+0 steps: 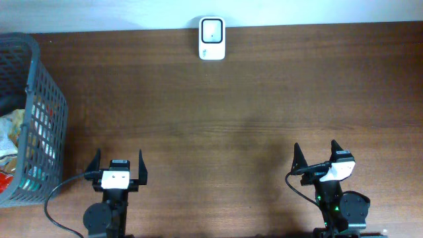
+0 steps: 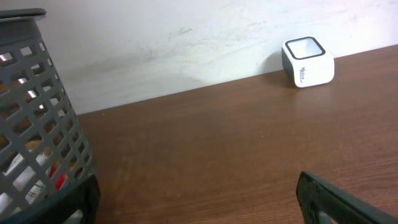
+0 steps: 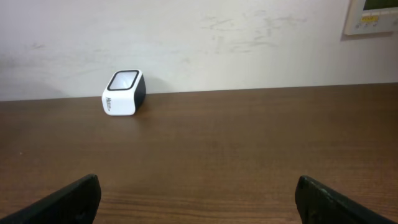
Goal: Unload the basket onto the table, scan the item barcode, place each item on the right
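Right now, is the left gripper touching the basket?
Apart. The overhead view shows a strip of bare table between the left gripper and the basket wall.

Count: 1 barcode scanner (image 1: pixel 212 39); 1 grey mesh basket (image 1: pixel 49 106), packaged items (image 1: pixel 10 132) inside uncountable; 2 grippers (left gripper (image 1: pixel 119 158), right gripper (image 1: pixel 315 147)); 1 wooden table (image 1: pixel 231 112); 1 wall panel (image 3: pixel 373 15).

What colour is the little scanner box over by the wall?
The scanner is white with a black side and rim. The right wrist view shows it best.
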Robot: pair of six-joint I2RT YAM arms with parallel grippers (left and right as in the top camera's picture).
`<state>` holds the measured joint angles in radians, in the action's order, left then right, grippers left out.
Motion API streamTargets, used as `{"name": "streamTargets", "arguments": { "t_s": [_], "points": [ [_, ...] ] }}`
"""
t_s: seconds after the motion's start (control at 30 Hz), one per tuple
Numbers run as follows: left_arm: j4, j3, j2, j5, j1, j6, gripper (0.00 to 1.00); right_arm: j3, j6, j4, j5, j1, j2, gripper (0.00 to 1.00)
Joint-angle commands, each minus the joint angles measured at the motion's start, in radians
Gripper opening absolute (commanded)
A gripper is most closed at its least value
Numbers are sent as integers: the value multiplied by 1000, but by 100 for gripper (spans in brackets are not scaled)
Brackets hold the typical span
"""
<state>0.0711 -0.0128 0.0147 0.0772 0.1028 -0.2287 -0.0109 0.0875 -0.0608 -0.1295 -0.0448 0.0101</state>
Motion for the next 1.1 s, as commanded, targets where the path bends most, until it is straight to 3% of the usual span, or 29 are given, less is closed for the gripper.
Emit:
{"name": "streamTargets", "arguments": {
  "t_s": [0.0,0.7,0.83,1.07],
  "points": [
    [5,4,-8,-7,-1,-12,99,5,-4,-7,26,-237,-7,99],
    [5,4,-8,-7,-1,-12,99,5,-4,-7,26,-237,-7,99],
    [6,4,-8,-86,-1,-13,99,5,-4,-7,26,-237,-7,99],
    [-280,-7,-6,58,-1,-12,99,5,-4,-7,26,-237,-7,99]
  ]
}}
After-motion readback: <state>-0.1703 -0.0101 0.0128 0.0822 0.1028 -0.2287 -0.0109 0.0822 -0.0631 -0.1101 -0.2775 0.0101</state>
